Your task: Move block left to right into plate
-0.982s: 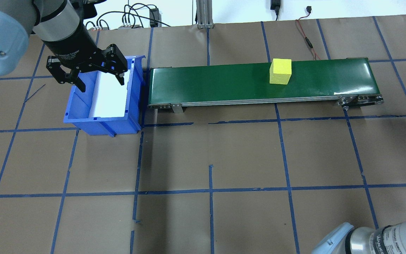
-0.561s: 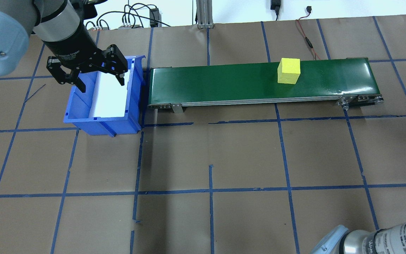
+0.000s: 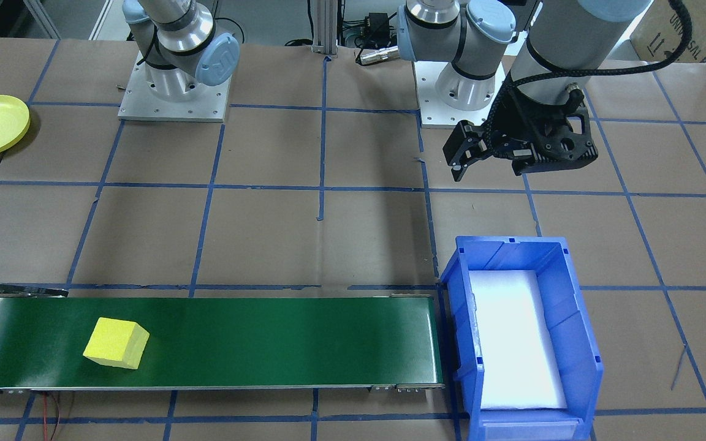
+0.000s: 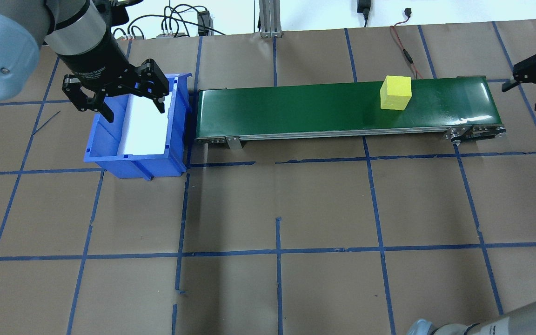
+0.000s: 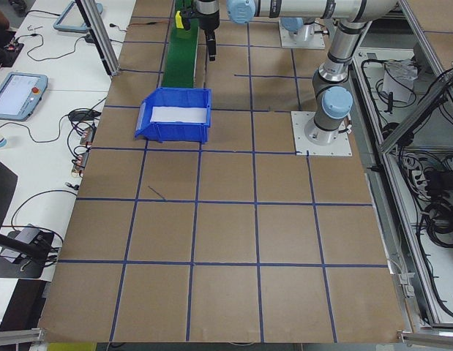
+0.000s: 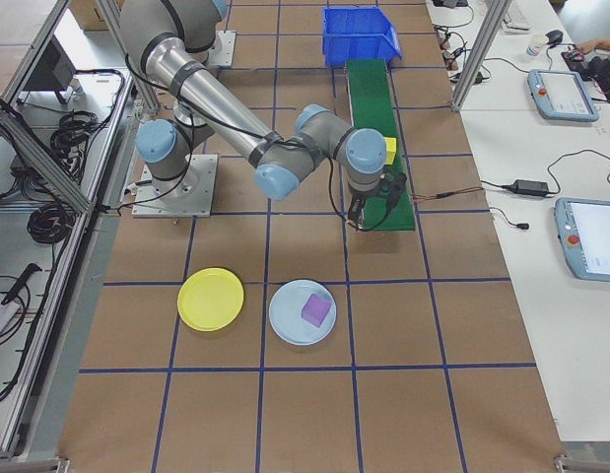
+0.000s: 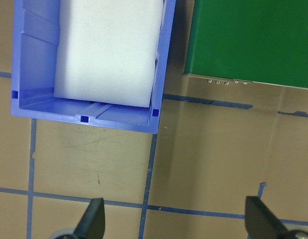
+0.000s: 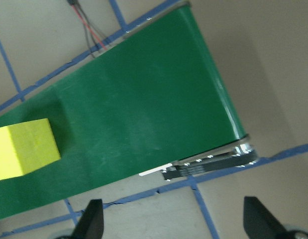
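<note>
Yellow foam cube block (image 4: 395, 93) on green conveyor belt (image 4: 296, 109), near its right end — not yet grasped. My right pincer (image 4: 535, 86) spread wide, empty, just past belt end. My left pincer (image 4: 114, 95) wide, empty, over blue plastic bin (image 4: 133, 160). Step: interception. Next — straddle block, close, carry to round yellow plastic plate (image 6: 211, 299) on bench (image 4: 277, 209).

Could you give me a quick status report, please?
Left hand open above blue bin. Right hand open beside conveyor end. Yellow block on belt, plate empty.
</note>
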You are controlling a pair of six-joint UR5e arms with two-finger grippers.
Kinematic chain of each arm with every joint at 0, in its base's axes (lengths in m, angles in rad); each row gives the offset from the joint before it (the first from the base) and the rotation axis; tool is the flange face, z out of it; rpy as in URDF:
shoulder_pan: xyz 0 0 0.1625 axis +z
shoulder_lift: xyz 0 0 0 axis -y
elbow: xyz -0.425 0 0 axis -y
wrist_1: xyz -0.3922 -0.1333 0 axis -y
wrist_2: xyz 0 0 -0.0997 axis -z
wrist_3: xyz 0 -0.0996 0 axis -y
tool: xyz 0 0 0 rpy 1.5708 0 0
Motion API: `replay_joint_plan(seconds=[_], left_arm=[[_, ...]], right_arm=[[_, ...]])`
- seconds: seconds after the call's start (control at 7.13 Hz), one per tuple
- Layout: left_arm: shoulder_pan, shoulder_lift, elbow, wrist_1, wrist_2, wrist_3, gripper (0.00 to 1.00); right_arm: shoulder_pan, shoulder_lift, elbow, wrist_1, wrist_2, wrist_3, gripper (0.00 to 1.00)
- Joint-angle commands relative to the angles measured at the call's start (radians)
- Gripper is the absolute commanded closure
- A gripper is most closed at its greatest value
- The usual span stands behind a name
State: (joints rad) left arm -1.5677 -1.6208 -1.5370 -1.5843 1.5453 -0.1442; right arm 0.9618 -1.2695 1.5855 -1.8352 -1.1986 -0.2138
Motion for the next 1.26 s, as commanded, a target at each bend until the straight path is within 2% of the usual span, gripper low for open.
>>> replay_joint_plan(seconds=[0.0, 0.14, 0.42, 1.12], left_arm=[[0.0, -0.001, 0.0, 0.001, -0.001, 0.001, 0.0], [0.0, -0.004, 0.0, 0.001, -0.001, 0.0, 0.0], [0.002, -0.007, 0.0, 0.012, -0.001, 0.002, 0.0], [0.0, -0.007, 0.002, 0.015, -0.001, 0.002, 0.0]], right_arm=[[0.07, 0.021, -0.015, -0.064, 0.123, 0.048, 0.0], [0.09, 0.06, -0.004, -0.134, 0.146, 0.03, 0.0], [0.156, 0.093, -0.01, -0.2, 0.136, 0.04, 0.0], [0.164, 0.198, 0.005, -0.259, 0.129, 0.03, 0.0]])
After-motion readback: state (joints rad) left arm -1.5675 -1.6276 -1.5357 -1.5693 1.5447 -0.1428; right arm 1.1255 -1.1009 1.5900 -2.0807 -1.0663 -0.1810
